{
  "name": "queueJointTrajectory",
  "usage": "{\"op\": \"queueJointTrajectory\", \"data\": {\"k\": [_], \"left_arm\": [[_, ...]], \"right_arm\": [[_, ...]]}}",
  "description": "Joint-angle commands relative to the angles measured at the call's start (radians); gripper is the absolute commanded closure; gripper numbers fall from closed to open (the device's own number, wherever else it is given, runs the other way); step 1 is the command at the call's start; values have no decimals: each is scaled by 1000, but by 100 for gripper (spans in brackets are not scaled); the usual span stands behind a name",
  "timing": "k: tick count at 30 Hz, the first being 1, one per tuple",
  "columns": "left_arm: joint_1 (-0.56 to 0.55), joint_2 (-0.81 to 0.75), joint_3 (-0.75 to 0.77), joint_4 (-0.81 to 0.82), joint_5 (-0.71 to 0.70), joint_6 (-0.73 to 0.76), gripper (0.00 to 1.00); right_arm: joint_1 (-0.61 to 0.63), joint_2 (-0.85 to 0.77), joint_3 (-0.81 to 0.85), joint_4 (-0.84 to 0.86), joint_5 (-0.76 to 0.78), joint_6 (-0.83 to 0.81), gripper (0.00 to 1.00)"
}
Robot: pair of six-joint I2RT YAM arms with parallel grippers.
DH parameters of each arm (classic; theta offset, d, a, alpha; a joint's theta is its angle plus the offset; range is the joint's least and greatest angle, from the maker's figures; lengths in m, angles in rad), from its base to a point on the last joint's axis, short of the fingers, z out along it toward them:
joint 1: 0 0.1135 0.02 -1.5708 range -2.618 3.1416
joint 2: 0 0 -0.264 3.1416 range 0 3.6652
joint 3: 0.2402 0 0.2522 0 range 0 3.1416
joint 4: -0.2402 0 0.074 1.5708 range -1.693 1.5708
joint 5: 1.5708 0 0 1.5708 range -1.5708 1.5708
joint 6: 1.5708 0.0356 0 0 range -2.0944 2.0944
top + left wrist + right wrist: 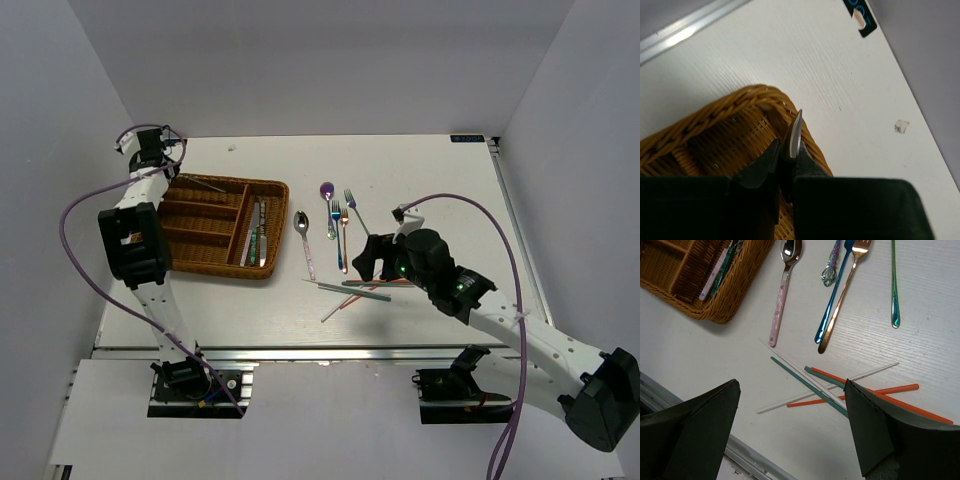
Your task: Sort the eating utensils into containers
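White tabletop [430, 170], grey walls [320, 60]; wicker tray [282, 215] left.

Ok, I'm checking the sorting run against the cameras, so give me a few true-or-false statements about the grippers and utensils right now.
The left gripper is shut on a silver utensil above the wicker tray. True.
The right gripper grips a chopstick. False: it is open above the chopsticks.
The pink-handled spoon lies in the tray. False: it lies on the table beside it.
The tray holds some utensils. True.
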Motion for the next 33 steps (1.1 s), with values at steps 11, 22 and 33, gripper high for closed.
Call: {"op": "queueJointTrajectory", "data": {"k": [11,22,33], "left_arm": [[-13,-66,-104,81,58,-32,43],[-13,-263,-52,-97,65,-54,2],[-13,-813,-367,-223,16,108,2]], "right_arm": [[-3,142,80,80,-54,-43,10],[67,795,558,-107,136,-56,11],[143,1194,959,-282,237,-30,42]]}}
